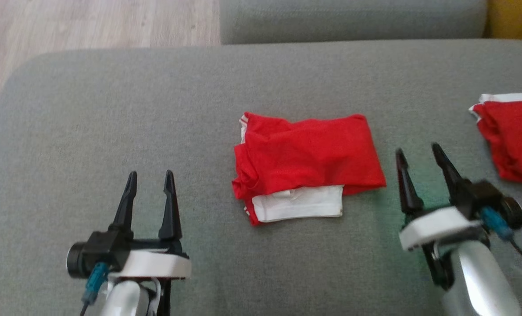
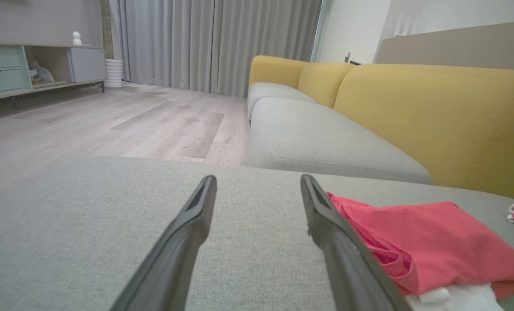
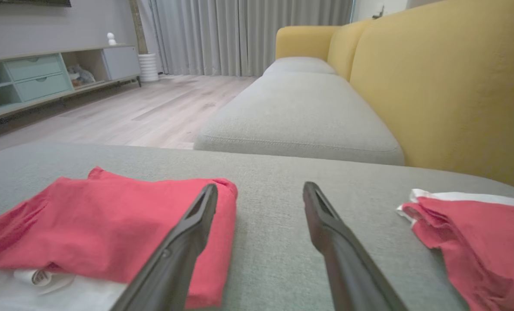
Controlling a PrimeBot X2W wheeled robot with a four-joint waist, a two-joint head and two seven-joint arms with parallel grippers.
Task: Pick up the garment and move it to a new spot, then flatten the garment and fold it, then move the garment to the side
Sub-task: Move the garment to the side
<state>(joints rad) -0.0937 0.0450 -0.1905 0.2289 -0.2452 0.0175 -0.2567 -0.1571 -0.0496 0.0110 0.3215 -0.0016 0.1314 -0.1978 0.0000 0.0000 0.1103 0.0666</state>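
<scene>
Here, a folded red garment [image 1: 307, 162] of soft cloth, with a white layer showing along its near edge, is seen lying on the wide grey fabric seat cushion [image 1: 112, 109] of a sofa, roughly in the middle of the head view. Its folds are slightly uneven, and thin white stripes are visible at its left edge.

The left claw [image 1: 151, 173] is held over the seat cushion to the left of the red garment, well apart from it. Its two long dark fingers [image 2: 328, 224] are spread, and nothing is gripped between them. In the left wrist view bare grey fabric is seen between them, and the red garment is seen just past the right-hand finger.

The right claw [image 1: 418, 149] is placed near the red garment's right edge, tilted a little to the left. It is likewise spread wide and empty. In the right wrist view one of its fingers is seen across the red garment's edge; no cloth is touched there.

A second folded red cloth with white trim [image 1: 513, 136] is laid at the right side of the same seat cushion, well apart from the first, and the right claw is found between the two.

Beyond the seat cushion, another grey sofa seat [image 1: 353, 17], a yellow upholstered backrest [image 3: 447, 86] and a pale wooden floor [image 1: 90, 22] are seen.
</scene>
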